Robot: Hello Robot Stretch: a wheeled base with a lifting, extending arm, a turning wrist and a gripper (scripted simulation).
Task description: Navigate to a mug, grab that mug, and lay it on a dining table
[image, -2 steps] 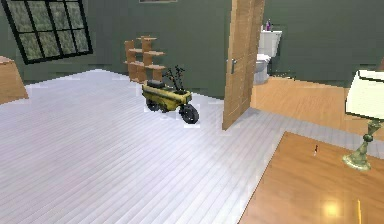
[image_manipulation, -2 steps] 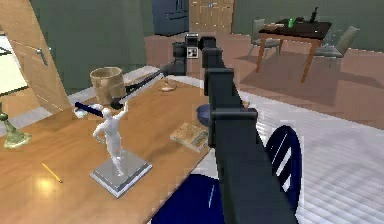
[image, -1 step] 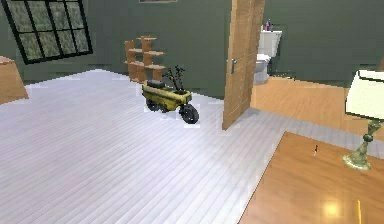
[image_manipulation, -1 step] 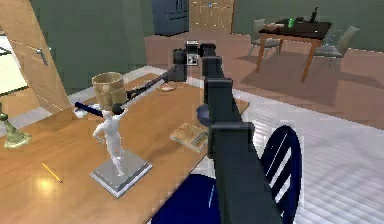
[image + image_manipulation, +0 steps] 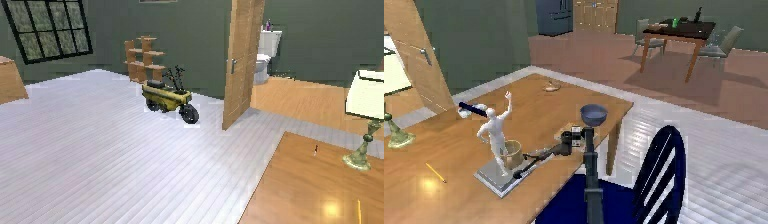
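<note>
Arm side view: dark two-fingered end effector at the long brown wooden desk, tips by a small tan cup-shaped vessel, part of the white figure statue, standing on its grey slab; whether it grasps anything cannot be told. Risk: a careless lift could topple the white figure statue on its grey slab, just beside the vessel. Right of the end effector, a dark blue bowl and dark blue slatted chair; well beyond, the dark wooden dining table.

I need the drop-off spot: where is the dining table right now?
The dining table stands far off in the arm side view's upper right, with a grey chair at its left end and another at its right.
</note>
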